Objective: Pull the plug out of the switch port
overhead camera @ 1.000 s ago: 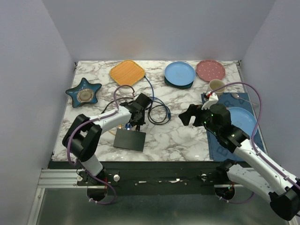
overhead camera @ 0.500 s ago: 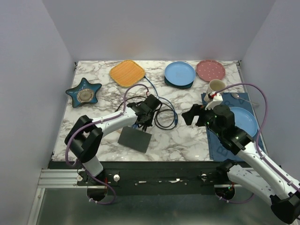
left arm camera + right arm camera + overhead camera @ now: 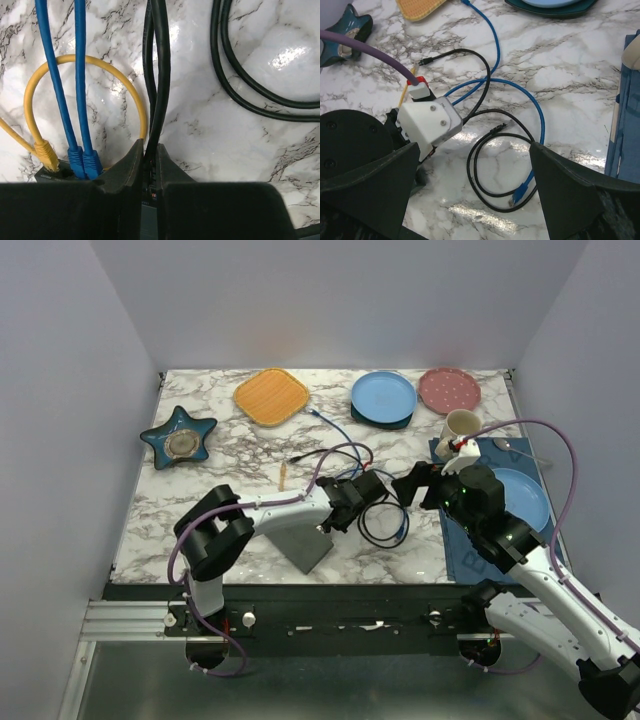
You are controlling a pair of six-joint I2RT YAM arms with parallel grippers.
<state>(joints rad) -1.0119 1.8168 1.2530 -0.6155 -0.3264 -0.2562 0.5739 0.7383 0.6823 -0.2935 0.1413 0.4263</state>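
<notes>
**A:** Where is the switch (image 3: 303, 545) at this moment?

**B:** It lies on the marble table (image 3: 200, 455), near the front edge and a little left of the middle, turned askew. The left gripper (image 3: 352, 502) is at about 2 o'clock from it, at the edge with the sockets.

**A:** And the fingers of that gripper?

**B:** They are pressed together on the black cable (image 3: 161, 75), just where it meets the switch. In the left wrist view the cable runs away from them toward 12 o'clock.

**A:** So the plug is out?

**B:** That cannot be told, because the black cable's plug is hidden between the fingers. At 9 o'clock from them, the yellow plug (image 3: 46, 152) and two blue plugs (image 3: 92, 162) sit in their ports.

**A:** Then how far is the task?

**B:** The grip seems made. The pull away from the socket edge is probably left to do, or not finished.

**A:** And the right gripper (image 3: 407, 487)?

**B:** It is at 3 o'clock from the left one, above the table, with its fingers wide apart and holding nothing. It could press the switch down, since a light box may slide along with the cable.
</notes>
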